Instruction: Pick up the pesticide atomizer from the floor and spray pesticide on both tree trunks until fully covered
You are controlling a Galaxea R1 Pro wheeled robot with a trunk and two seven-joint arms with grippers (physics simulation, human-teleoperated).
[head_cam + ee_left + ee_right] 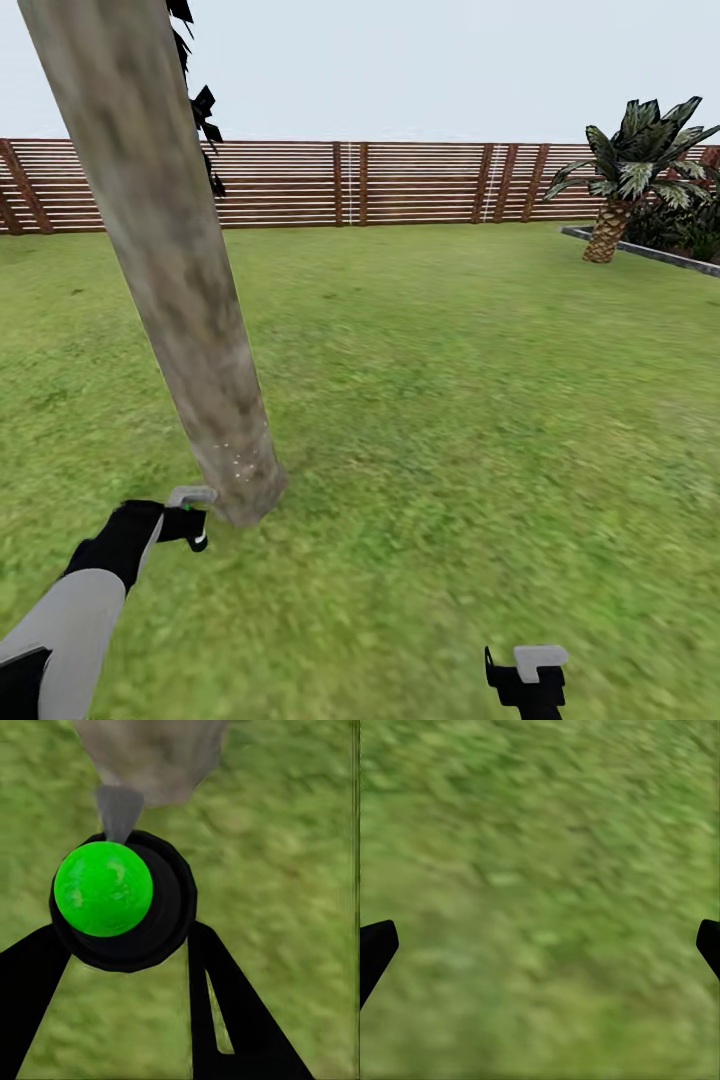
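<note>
Left gripper (190,518) clamps pesticide atomizer (120,900) beside tree trunk (170,260); suggest sweeping nozzle upward for coverage.

mottled grey-brown trunk (180,290), brown slat fence (420,185)

You've got one tree trunk (170,270), one palm (630,170), one atomizer (120,900) (green-capped), and two grippers (190,522) (528,672).

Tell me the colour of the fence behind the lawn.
Brown, in horizontal slats: the fence shows best in the head view.
</note>
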